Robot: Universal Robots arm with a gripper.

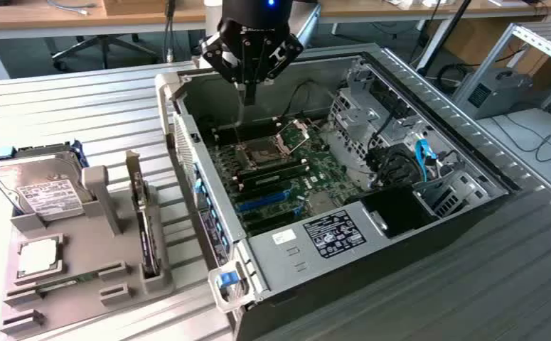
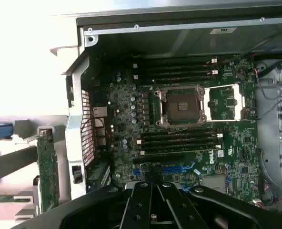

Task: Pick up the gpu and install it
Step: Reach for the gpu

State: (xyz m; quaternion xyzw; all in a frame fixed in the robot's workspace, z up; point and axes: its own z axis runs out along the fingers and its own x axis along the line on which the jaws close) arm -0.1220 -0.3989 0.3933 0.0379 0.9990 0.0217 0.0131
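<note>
Above the open case, end effector — pressed together, empty; gpu edge-on, half hidden in holder

The gpu stands in a tray (hard drive alongside) beside the case.

I see two things on the ribbed metal table — the open computer case sits right beneath the gripper jaws. A grey parts holder lies well apart from them, toward the exterior view's left.
</note>
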